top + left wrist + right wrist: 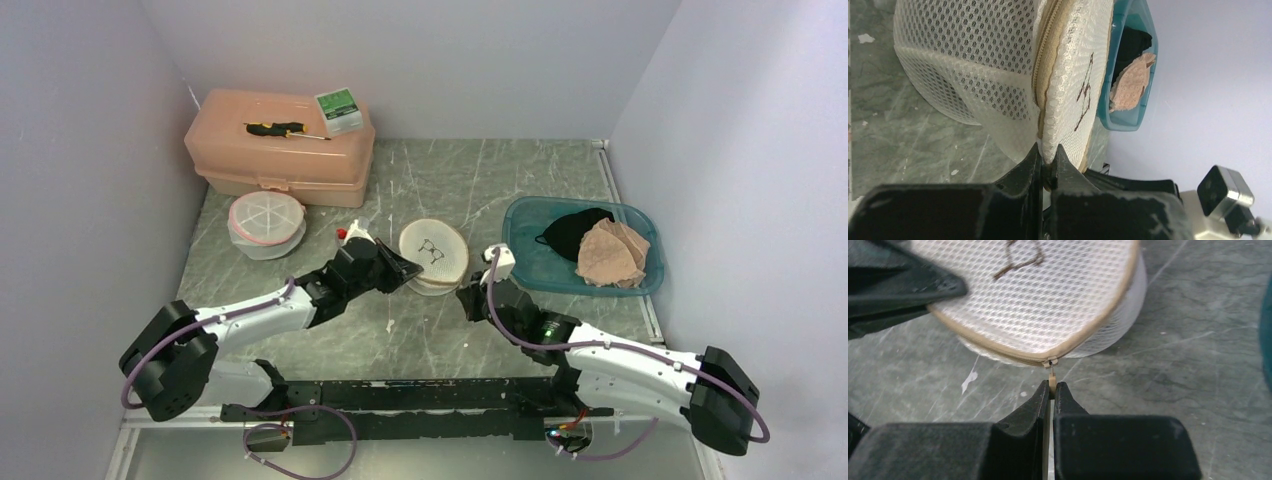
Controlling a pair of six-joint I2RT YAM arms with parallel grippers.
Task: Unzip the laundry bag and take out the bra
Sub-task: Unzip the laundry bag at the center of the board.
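mesh laundry bag [434,255] sits mid-table between my two arms, just left of the teal tub [545,268]. my left gripper [1048,161] is clamped on the bag's rim, steadying it. my right gripper [1050,390] is pinched on the zipper pull [1050,374]. as far as i can see the zipper [998,356] looks closed, so i judge the unzipping not yet begun. the bra doesn't show through the mesh; unzipping the bag and pulling the bra out are both left to do.

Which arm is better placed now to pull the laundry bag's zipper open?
Right: the right gripper is shut on the zipper pull; the left gripper only pinches the rim of the laundry bag, steadying it.
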